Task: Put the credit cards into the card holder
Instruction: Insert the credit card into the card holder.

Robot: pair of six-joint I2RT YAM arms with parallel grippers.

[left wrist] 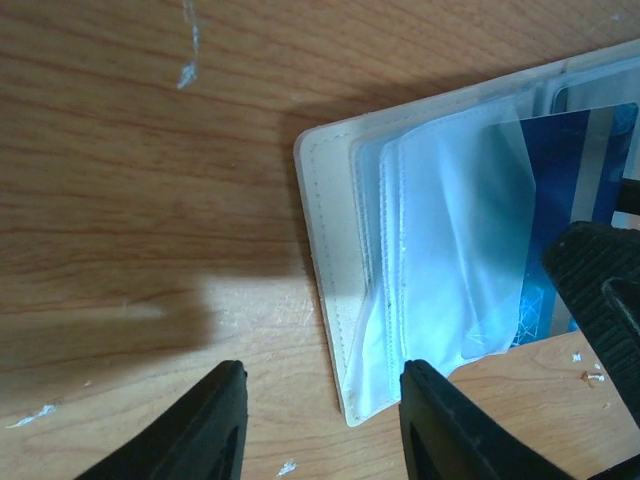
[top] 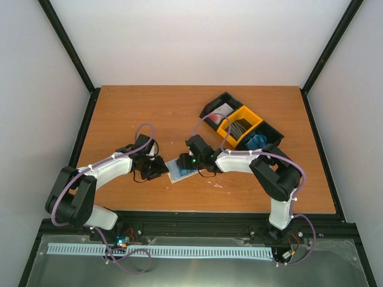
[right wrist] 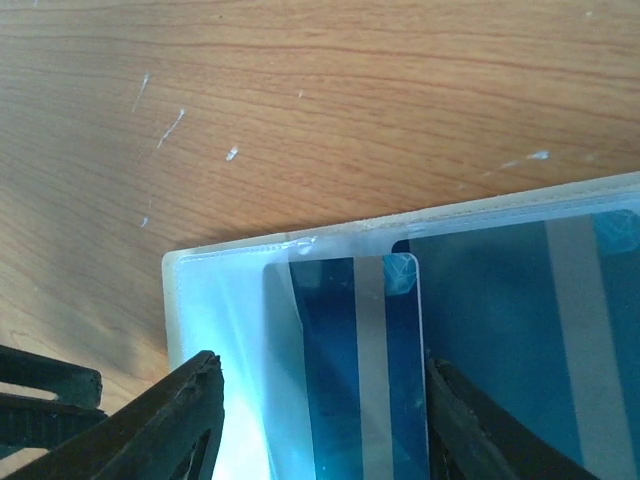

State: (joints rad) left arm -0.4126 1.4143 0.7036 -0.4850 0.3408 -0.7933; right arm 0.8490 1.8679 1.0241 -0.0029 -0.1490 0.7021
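The card holder (top: 178, 170) lies open on the table between my two grippers, its clear sleeves facing up. In the left wrist view its cream edge (left wrist: 325, 250) and loose sleeves show, with a blue credit card (left wrist: 580, 200) beyond them. My left gripper (left wrist: 325, 430) is open, its fingers astride the holder's near corner. My right gripper (right wrist: 325, 420) is open over a blue card with a silver stripe (right wrist: 350, 370), which lies partly under a clear sleeve. Its right finger is at the card's edge. A second blue card (right wrist: 520, 330) sits in the neighbouring sleeve.
A black bin (top: 224, 107) and a yellow bin (top: 239, 125) stand at the back right, with more blue cards (top: 258, 142) in a black compartment beside them. The right gripper's finger (left wrist: 600, 290) shows at the right edge of the left wrist view.
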